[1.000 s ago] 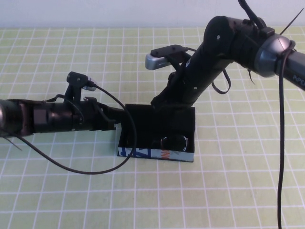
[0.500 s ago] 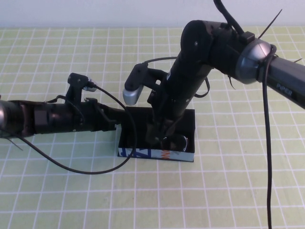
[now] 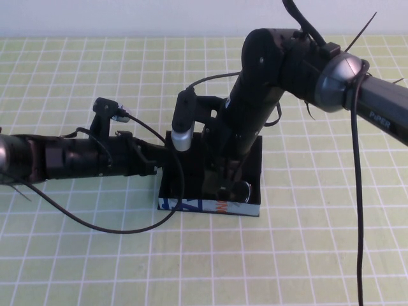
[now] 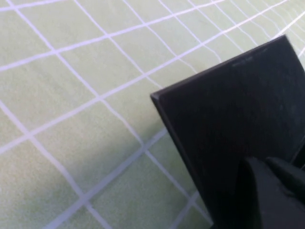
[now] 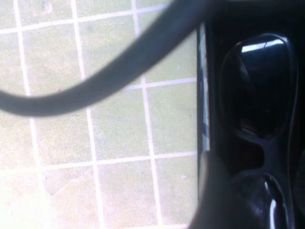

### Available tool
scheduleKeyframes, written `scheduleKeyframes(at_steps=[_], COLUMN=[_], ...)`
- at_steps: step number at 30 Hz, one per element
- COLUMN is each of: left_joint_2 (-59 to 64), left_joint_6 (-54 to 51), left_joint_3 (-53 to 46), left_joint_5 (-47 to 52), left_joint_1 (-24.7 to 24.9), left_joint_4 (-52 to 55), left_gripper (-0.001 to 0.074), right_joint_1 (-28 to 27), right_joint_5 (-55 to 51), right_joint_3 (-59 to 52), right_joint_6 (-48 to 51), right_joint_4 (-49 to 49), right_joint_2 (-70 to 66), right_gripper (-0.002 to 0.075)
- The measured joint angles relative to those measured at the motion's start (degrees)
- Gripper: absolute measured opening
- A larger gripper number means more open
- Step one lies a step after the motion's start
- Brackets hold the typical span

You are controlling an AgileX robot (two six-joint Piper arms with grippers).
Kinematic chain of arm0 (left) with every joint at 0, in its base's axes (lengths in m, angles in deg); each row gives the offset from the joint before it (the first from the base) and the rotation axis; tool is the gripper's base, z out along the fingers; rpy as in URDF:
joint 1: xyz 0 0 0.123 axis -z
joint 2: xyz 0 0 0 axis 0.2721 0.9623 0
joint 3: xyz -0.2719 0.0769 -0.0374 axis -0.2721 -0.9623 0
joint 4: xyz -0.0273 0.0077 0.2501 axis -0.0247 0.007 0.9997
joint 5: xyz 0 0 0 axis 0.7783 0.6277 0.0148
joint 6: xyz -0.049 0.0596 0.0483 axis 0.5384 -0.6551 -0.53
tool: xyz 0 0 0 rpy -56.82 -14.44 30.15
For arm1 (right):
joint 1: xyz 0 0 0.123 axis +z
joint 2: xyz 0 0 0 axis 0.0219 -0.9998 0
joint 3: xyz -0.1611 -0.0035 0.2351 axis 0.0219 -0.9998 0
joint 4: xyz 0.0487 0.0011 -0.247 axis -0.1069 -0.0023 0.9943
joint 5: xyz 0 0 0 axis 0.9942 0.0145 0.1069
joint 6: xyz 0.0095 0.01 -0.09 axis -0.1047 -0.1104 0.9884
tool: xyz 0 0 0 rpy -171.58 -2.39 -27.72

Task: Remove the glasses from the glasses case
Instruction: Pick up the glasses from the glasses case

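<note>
On the near side of the green checked worktop [image 3: 76,268] nothing but bare grid shows. A little farther in, near the middle, sits the glasses case [image 3: 210,205], its white printed front facing the near edge and its black interior open upward. The glasses [image 3: 234,190] lie inside it, toward the right half; the right wrist view shows one dark lens and the bridge lying inside the case, close against one of its walls.

The right pincer [image 3: 222,178] reaches down into the open case from the far right, just above or at the glasses. Its fingers are partly apart, though the arm's own bulk hides them from above, and the wrist camera shows them only dark and blurred at the edge.

To the left, the left arm lies low across the worktop, with the left pincer [image 3: 159,160] at the case's left far corner. The left wrist view shows a flat black panel of the case [image 4: 228,129] beside a dark fingertip [image 4: 267,195], seemingly steadying it, though a firm clamp cannot be confirmed.

By my reading, the case is already open and the reach is made; the grasp, the lift out and setting the glasses down on the worktop are all left to do.
</note>
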Motion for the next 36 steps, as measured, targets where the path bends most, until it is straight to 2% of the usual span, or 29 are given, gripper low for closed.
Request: scheduleKeyframes(at_steps=[36], left_joint_2=[0.0], left_joint_6=[1.8], left_joint_3=[0.0], left_joint_5=[2.4], left_joint_1=[0.0], left_joint_4=[2.1], left_gripper=[-0.0004], right_joint_1=[0.0], right_joint_5=[1.3], right_joint_3=[0.0], right_joint_6=[1.7], right_joint_4=[0.2], right_joint_2=[-3.9], right_gripper=[0.0314])
